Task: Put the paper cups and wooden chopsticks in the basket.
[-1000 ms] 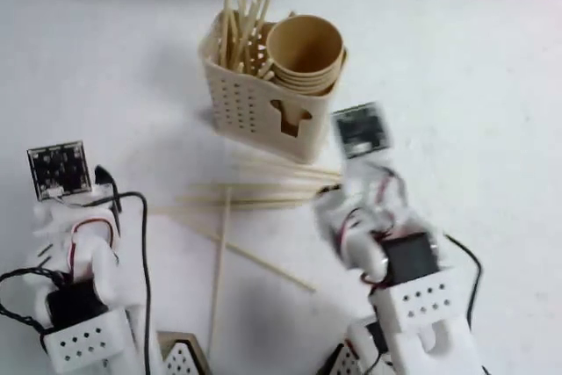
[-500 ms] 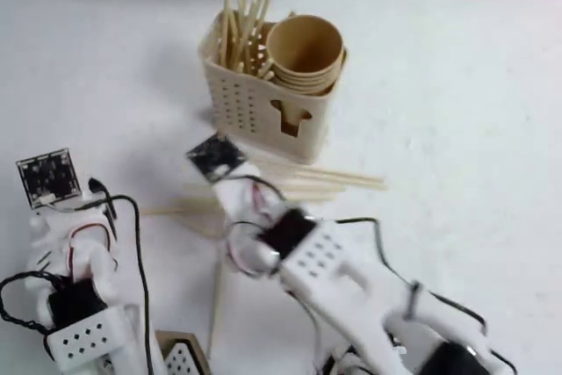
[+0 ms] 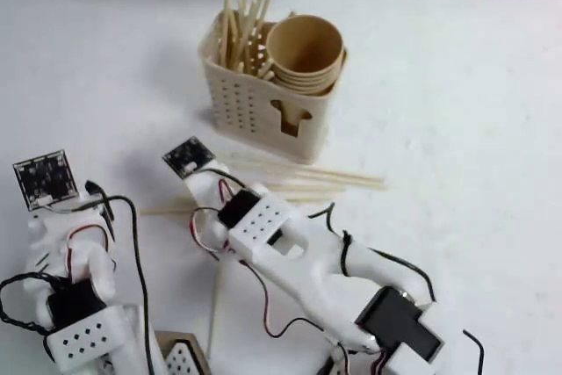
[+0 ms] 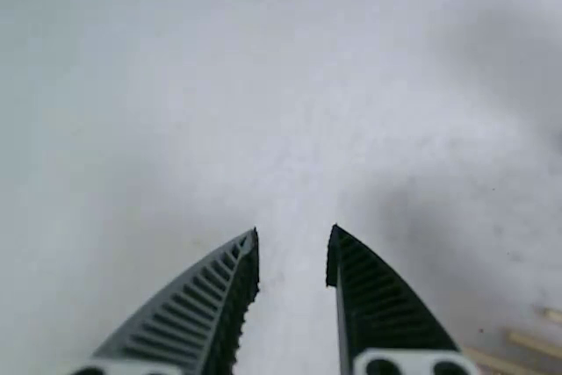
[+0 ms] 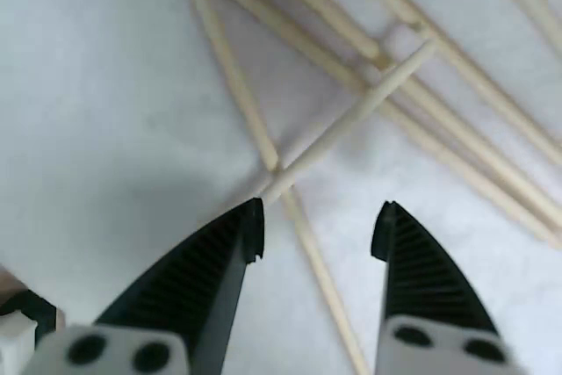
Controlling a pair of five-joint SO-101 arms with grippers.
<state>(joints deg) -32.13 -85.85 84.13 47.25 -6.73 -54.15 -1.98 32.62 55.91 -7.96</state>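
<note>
The cups (image 3: 305, 46) are already stacked in the basket (image 3: 255, 107) at the upper middle of the overhead frame, with standing chopsticks (image 3: 237, 24) right beside them in there. What's left for us is the loose chopsticks (image 3: 338, 179) on the counter (image 3: 457, 129). They lie just below the basket, mostly running left to right across the middle of the frame, plus one stray (image 3: 214, 300) pointing up and down toward the lower edge.

The right arm is the one that matters here. It reaches from the lower right over to the left end of that pile. The right pincer (image 5: 318, 230) is spread wide just above the sticks, holding nothing. In its wrist view one stick (image 5: 309, 248) runs through the gap between the two jaws, roughly along the way the pincer points, and a crossing stick (image 5: 351, 116) lies over it just ahead of the tips. Our guess is that closing here would catch the first stick from both sides, though the crossing one could get dragged along.

The left pincer (image 4: 293, 239) sits at the lower left, slightly parted, over bare counter and well apart from the pile, so the right is clearly nearer.
</note>
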